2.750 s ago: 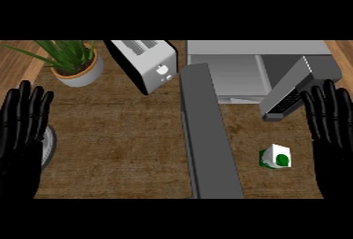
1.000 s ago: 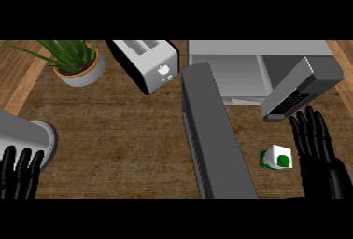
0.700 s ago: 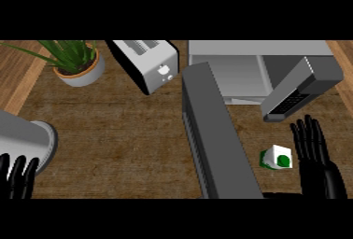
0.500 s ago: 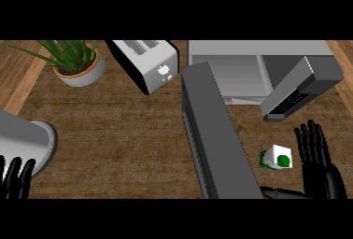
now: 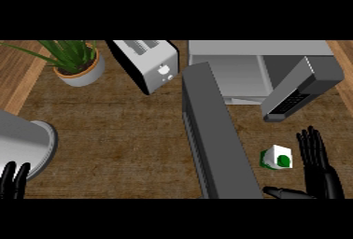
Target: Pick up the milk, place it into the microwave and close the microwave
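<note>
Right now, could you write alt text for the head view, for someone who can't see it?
A small white milk carton with a green dot stands on a brown wooden counter beside the robot's open black right hand, which is not touching it. Behind it, a grey microwave stands with its long door swung open. A black left hand shows at the lower left edge.

I see even, fairly dim light with no glare. The microwave door [image 5: 217,144] looks stretched toward the near edge.

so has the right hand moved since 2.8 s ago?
Yes. The right hand has come down toward the view's lower edge: it was level with the open microwave, now it sits beside the milk, fingers straight, not touching it.
</note>
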Controlling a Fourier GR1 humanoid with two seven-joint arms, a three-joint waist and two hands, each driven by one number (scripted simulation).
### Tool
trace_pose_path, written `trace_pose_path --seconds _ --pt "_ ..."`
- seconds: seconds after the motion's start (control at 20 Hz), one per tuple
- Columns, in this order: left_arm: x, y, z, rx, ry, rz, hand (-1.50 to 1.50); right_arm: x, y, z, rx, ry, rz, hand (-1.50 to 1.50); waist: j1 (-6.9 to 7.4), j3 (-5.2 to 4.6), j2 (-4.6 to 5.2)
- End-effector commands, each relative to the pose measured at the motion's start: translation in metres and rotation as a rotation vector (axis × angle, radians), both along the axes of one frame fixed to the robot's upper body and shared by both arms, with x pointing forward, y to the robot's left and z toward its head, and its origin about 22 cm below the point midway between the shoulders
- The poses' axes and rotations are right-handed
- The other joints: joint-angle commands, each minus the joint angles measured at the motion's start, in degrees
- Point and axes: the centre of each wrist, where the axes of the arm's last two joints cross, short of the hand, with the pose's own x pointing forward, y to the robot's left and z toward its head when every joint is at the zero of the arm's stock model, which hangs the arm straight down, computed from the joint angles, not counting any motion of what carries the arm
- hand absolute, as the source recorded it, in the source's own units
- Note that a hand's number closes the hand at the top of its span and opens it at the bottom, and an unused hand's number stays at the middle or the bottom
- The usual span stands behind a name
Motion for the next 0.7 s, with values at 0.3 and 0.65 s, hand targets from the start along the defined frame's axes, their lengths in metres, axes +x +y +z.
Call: trace_pose_path --seconds 0.3,0.65 --pt "-0.011 -0.011 0.000 -0.007 -0.004 -0.027 -1.50 0.020 -0.022 -0.017 -0.033 -0.029 0.026 -1.50 0.06 0.01 -0.01" --pt "-0.006 -0.002 0.003 0.003 0.000 -0.009 -1.50 0.024 -0.012 -0.059 -0.067 0.002 -0.024 -1.50 0.13 0.03 0.07"
